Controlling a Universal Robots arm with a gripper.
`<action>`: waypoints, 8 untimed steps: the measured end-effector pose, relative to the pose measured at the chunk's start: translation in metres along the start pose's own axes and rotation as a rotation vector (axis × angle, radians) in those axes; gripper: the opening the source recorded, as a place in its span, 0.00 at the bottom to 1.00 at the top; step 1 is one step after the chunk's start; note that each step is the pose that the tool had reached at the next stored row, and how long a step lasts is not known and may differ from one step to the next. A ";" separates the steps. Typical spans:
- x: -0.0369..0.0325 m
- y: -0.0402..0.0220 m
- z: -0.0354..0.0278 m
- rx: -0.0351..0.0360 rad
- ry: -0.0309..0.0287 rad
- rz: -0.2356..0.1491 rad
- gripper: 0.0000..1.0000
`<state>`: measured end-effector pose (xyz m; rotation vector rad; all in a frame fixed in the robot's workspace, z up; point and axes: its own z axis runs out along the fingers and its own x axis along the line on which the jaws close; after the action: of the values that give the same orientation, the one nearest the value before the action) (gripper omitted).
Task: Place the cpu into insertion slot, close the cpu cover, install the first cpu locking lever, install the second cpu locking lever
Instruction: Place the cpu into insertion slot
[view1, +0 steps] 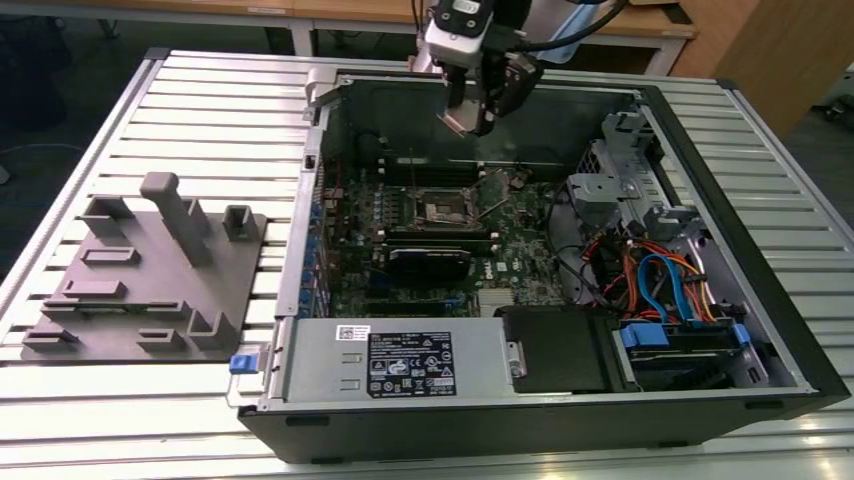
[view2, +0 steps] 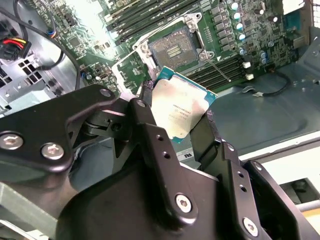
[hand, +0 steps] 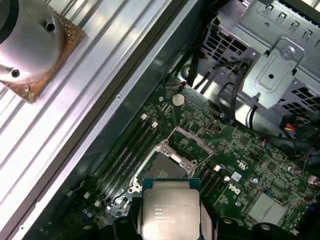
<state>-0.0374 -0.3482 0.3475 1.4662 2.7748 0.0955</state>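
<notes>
**Holding the cpu above its socket**

Black fingers (view2: 150, 135) pinched the cpu (view2: 181, 107) by two opposite edges, its silver top turned toward the second wrist view. From where I stood, the gripper (view1: 475, 118) hung high over the open computer case (view1: 747, 250), well apart from the green motherboard (view1: 400, 250) below. The insertion slot (hand: 162, 170) lay bare beneath the chip. The cpu cover (hand: 192, 139) looked swung up clear of it, though I could not be sure. Placing the chip was the step in hand, I judged, and it was not yet done. It would call for squaring the chip to the slot, then coming down level and gently, since the socket contacts would likely bend under a crooked landing.
</notes>
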 end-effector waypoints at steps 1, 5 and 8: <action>0.0000 0.0000 0.0002 0.0004 0.0000 0.003 0.54; -0.0001 0.0000 0.0004 0.0004 0.0001 0.006 0.54; 0.0000 0.0000 0.0004 0.0004 0.0001 0.006 0.54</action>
<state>-0.0374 -0.3482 0.3471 1.4745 2.7709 0.0951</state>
